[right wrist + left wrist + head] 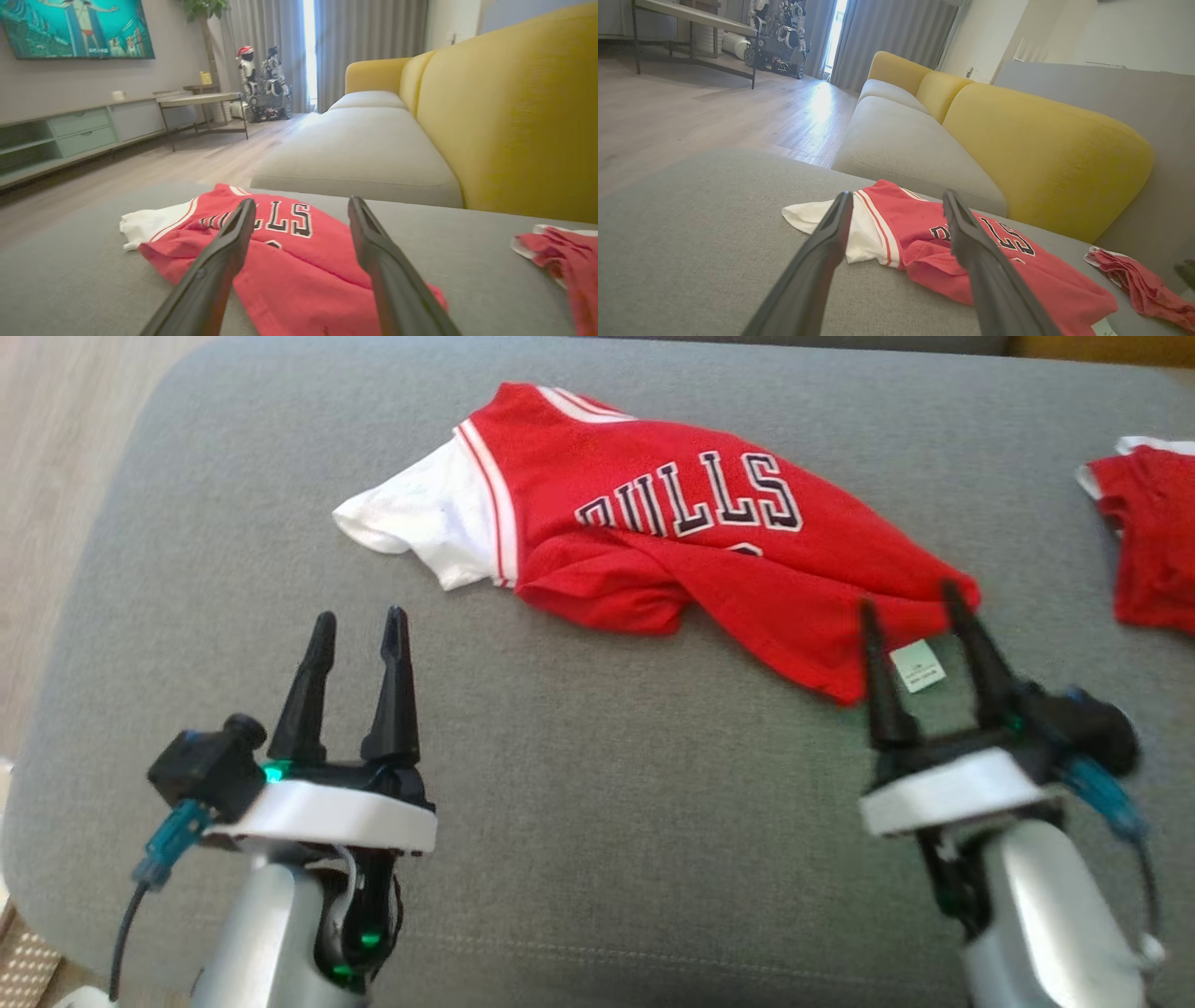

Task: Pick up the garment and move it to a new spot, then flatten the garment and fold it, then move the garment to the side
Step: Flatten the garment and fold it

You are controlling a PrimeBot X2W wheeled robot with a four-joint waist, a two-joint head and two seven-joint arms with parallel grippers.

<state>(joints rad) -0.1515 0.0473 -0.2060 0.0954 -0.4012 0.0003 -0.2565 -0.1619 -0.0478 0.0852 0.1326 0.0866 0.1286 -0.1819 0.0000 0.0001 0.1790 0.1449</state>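
Head view shows jersey (644, 574) and tag (918, 666); right wrist view, a TV screen.

The left gripper (359, 614) and the right gripper (909, 597) point forward on pale forearms, jaws spread wide.

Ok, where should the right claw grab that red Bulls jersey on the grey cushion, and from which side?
Probably the hem corner by the small white label on the crumpled red and white Bulls jersey. Come in from the robot's own side: that corner lies thin on the grey fabric cushion, pointing toward the open right claw.
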